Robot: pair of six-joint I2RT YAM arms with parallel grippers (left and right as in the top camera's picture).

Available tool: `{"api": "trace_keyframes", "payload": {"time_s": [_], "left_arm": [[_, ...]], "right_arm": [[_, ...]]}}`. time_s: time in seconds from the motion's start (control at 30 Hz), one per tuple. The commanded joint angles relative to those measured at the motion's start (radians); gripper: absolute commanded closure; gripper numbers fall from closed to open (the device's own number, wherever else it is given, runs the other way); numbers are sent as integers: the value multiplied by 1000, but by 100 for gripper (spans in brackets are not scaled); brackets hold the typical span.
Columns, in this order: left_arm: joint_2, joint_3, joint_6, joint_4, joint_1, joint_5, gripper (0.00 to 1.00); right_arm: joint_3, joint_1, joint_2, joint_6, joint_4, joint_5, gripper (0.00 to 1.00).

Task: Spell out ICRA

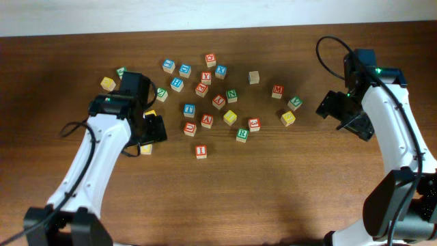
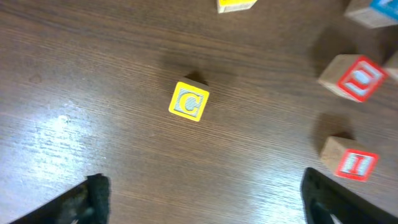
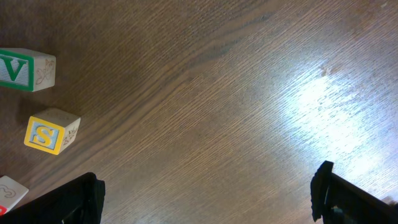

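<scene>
The yellow C cube (image 2: 189, 101) lies on the wood ahead of my left gripper (image 2: 210, 202). That gripper is open, with only bare table between its fingers. From overhead the C cube (image 1: 145, 148) peeks out from under the left gripper (image 1: 151, 133). The red I cube (image 1: 201, 152) (image 2: 351, 162) sits alone in front of the pile. The green R cube (image 1: 242, 134) and a red A cube (image 1: 207, 121) lie in the pile. My right gripper (image 1: 339, 117) (image 3: 208, 196) is open over bare table, right of the cubes.
Several other letter cubes are scattered across the middle of the table, among them a red 3 cube (image 1: 254, 124), a green V cube (image 3: 22, 70), a yellow S cube (image 3: 51, 132) and a red cube (image 2: 357, 78) just above the I.
</scene>
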Motion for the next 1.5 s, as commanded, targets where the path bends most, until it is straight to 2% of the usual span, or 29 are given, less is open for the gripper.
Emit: {"api": "trace_keyframes", "payload": {"time_s": [0.0,0.1,0.2,0.4,0.5,0.6,0.8,0.97,1.1,1.47], "left_arm": [[63,6,101,0,42,23,1],[114,6,206,0,57,125,4],[166,6,220,12,58,123,6],[241,-2,284,65,64,113,2],[246,-17,290,126,69,100,1],[246,-36,289,173,80,16,1],[248,-98,297,209,80,76,1],[248,-156,308,313,84,85,16],[248,-158,309,323,84,101,37],[248,-198,323,368,84,101,36]], "right_arm": [[15,-5,-1,8,0,-2,2],[15,-5,-1,8,0,-2,2],[15,-5,-1,8,0,-2,2],[15,-5,-1,8,0,-2,2],[15,-5,-1,8,0,-2,2],[15,-5,-1,8,0,-2,2],[15,-5,-1,8,0,-2,2],[15,-5,-1,8,0,-2,2],[15,-5,-1,8,0,-2,2],[15,-5,-1,8,0,-2,2]]}}
